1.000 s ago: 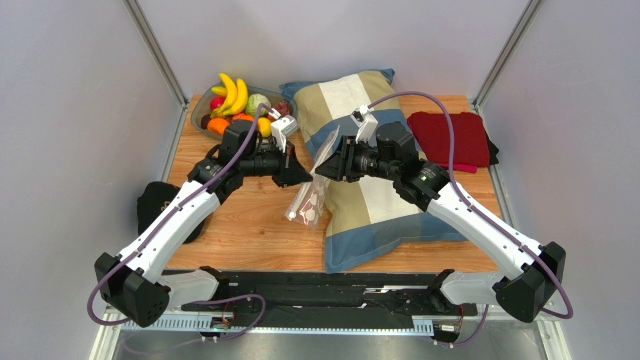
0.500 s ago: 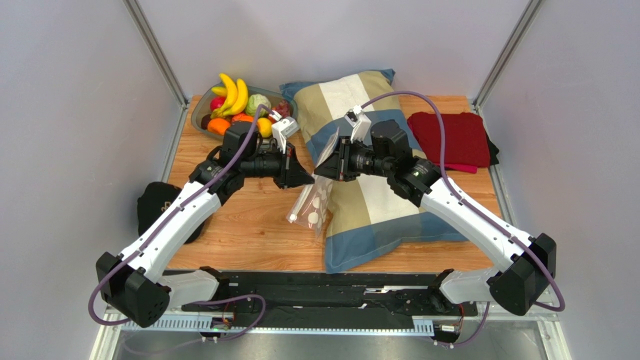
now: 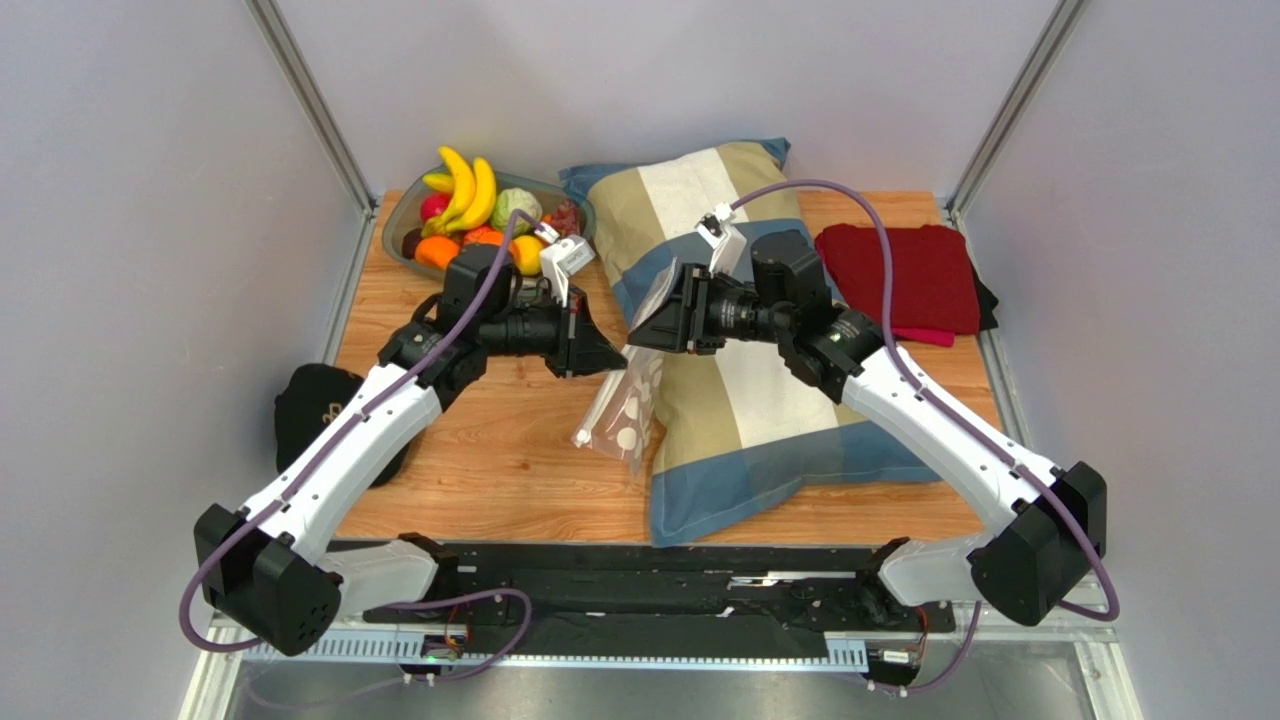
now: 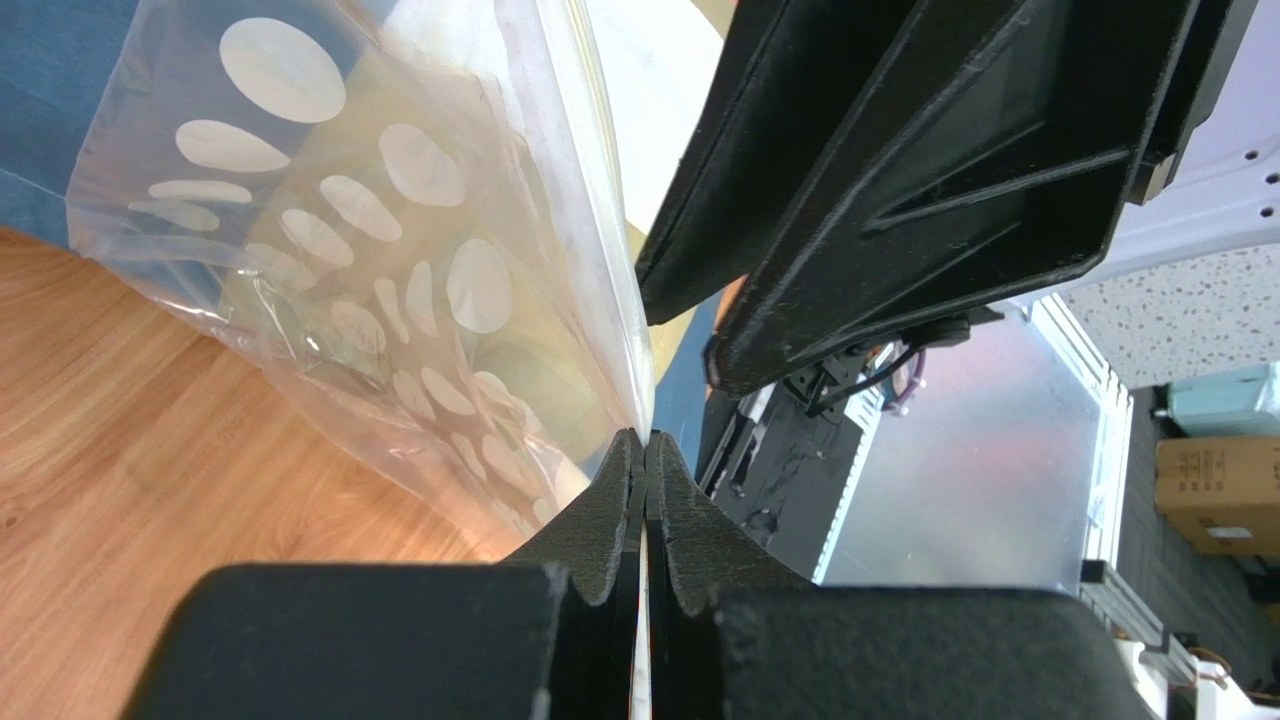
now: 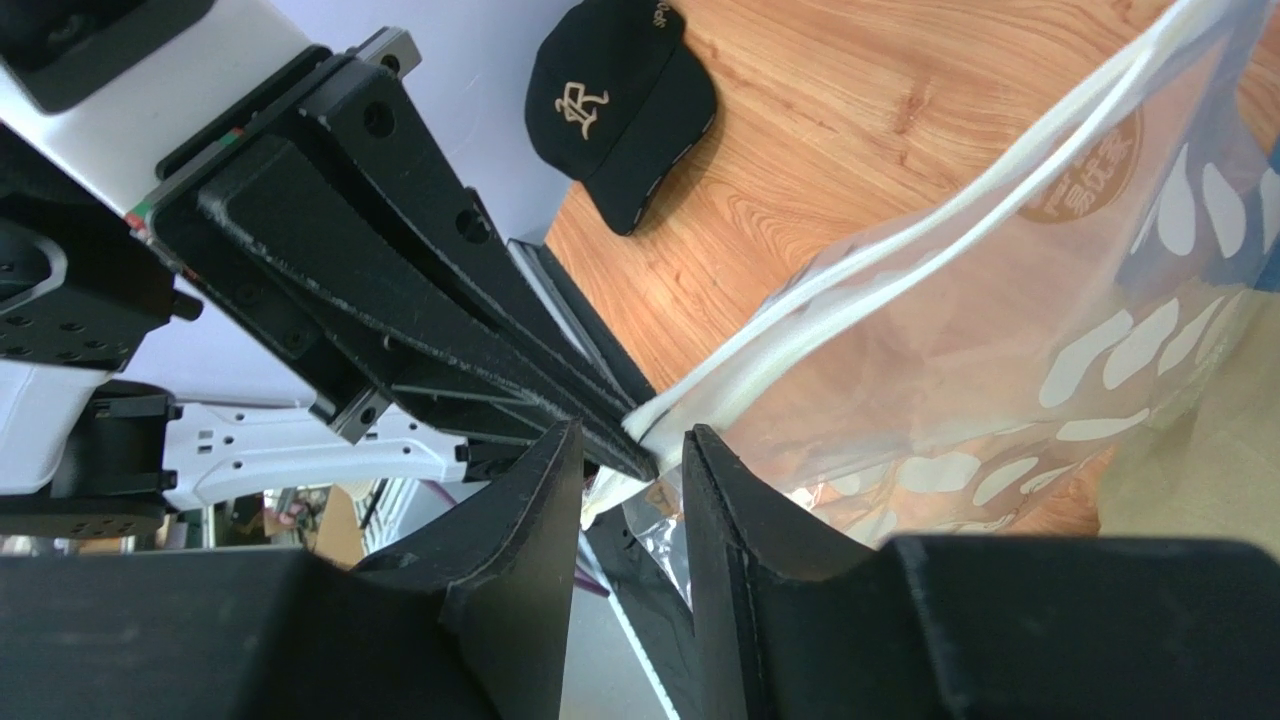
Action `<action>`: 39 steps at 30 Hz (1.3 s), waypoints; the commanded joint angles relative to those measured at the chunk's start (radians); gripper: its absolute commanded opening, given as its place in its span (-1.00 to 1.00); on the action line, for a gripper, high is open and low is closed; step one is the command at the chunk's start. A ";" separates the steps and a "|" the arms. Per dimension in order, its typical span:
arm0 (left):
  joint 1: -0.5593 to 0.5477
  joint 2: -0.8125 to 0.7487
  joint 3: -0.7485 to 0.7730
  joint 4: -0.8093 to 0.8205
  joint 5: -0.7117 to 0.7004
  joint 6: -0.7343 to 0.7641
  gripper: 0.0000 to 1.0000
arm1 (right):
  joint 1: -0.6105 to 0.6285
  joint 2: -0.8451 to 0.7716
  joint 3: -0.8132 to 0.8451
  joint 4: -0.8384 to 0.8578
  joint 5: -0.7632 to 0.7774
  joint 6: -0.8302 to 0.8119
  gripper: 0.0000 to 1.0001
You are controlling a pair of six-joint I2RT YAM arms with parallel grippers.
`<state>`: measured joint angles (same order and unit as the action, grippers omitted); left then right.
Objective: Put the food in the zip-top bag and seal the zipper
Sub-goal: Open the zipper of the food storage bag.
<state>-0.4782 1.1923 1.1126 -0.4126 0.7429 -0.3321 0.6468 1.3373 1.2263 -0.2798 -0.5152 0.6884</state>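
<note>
The clear dotted zip-top bag [image 3: 622,414] hangs from the middle of its zipper edge above the wood, beside the pillow. My left gripper [image 3: 613,359] is shut on that edge; the left wrist view shows the jaws [image 4: 646,444] pressed together on the plastic [image 4: 376,255]. My right gripper [image 3: 643,335] faces it tip to tip. Its jaws [image 5: 634,450] stand a little apart, with the middle of the bag's white zipper strip [image 5: 902,233] between them. The food lies in the grey bowl [image 3: 394,240]: bananas [image 3: 469,188], cabbage [image 3: 516,206], an orange [image 3: 437,252].
A striped pillow [image 3: 751,405] covers the table's middle and right. A folded red cloth [image 3: 902,278] lies at the far right. A black cap [image 3: 308,413] sits off the left edge; it also shows in the right wrist view [image 5: 624,105].
My right gripper has turned slightly but barely moved, still close to the left gripper's tips. The bag hangs in about the same place. The left arm has barely moved.
</note>
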 commanded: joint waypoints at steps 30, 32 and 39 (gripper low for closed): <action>0.024 -0.031 -0.033 0.130 0.107 -0.097 -1.00 | -0.072 -0.010 -0.016 0.076 -0.124 0.013 -0.38; 0.026 -0.031 -0.034 0.132 0.107 -0.097 -1.00 | -0.073 0.003 -0.013 0.086 -0.140 0.029 -0.41; 0.026 -0.028 -0.031 0.136 0.122 -0.097 -1.00 | -0.068 0.028 -0.005 0.129 -0.161 0.071 -0.47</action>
<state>-0.4557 1.1893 1.0798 -0.3157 0.8318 -0.4187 0.5747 1.3457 1.1934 -0.2142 -0.6472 0.7219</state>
